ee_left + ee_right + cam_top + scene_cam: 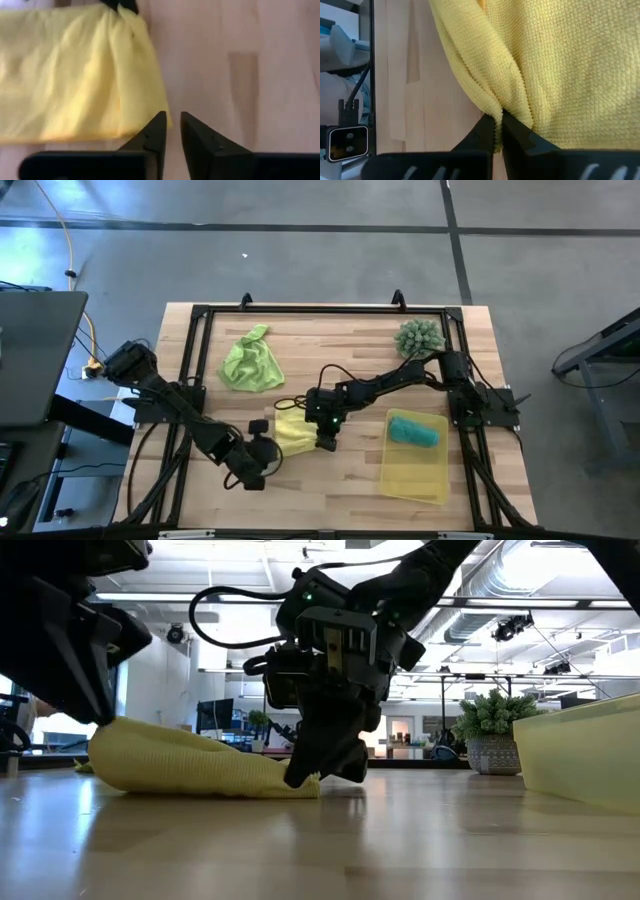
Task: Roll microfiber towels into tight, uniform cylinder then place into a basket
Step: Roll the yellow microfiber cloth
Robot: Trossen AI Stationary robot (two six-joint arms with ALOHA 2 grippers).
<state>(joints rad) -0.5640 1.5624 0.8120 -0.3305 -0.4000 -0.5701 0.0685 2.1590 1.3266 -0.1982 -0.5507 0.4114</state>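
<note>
- The yellow towel (292,432) lies loosely folded on the table (330,480), between the two grippers and just left of the basket (415,470); its long axis runs roughly front to back, across the line between the grippers.
- The right gripper (498,131) is pinched shut on a fold at the towel's right-hand corner — cloth is bunched between the fingers, and the low view shows that corner pressed down at the table.
- The left gripper (173,131) sits at the towel's opposite corner, fingers nearly closed with a thin gap. The cloth edge lies just beside them, not clearly between them, so I judge it holds nothing.
- A rolled teal towel (414,431) is already in the basket; the green towel (250,363) lies crumpled, well apart, at the back.
- For rolling, the left gripper probably needs that near corner — it is the closer arm.
</note>
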